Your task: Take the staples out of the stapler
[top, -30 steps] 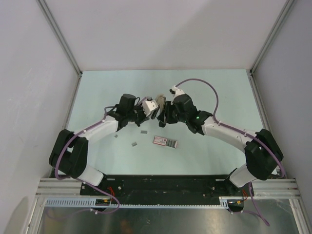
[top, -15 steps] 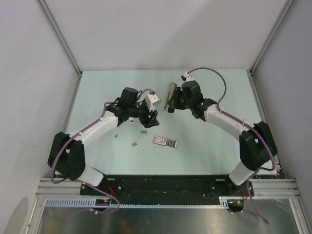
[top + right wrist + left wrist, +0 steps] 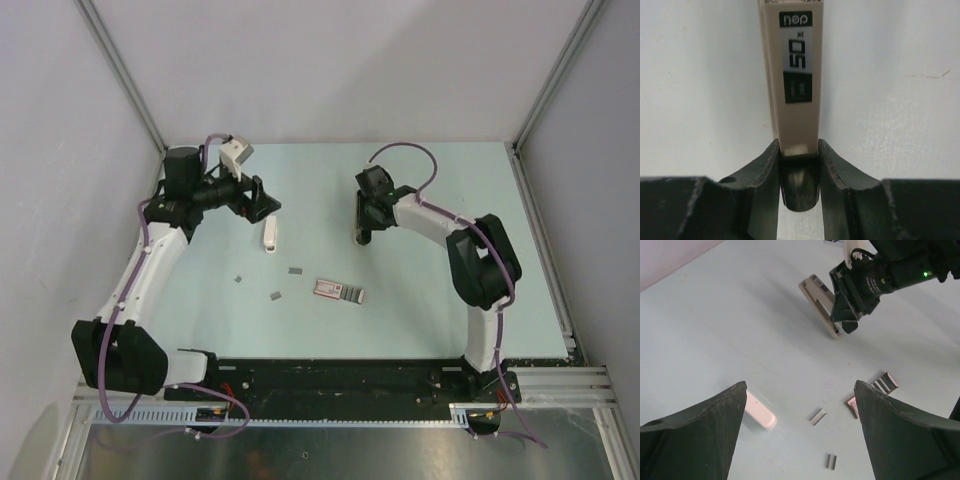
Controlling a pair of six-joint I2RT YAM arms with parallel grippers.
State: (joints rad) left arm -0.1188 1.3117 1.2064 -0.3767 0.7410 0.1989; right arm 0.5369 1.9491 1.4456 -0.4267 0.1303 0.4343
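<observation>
Setting: pale green desk [image 3: 200, 330] between white walls.
Right jaws: partly closed, pinching one end of the stapler [image 3: 795, 75]; we judge this steadies it for emptying.
Left jaws: spread wide, holding nothing, hovering over the desk's far left.
Stapler: slim and beige, at the far middle of the desk; black label reading "50", dark grey bar inside.
Staples: short grey strips [image 3: 295, 270] loose on the desk, apart from the stapler; we judge some are already out.
Nearby: white oblong piece [image 3: 269, 236] just beside the left jaws; pink-and-grey packet [image 3: 340, 291] nearer us.
</observation>
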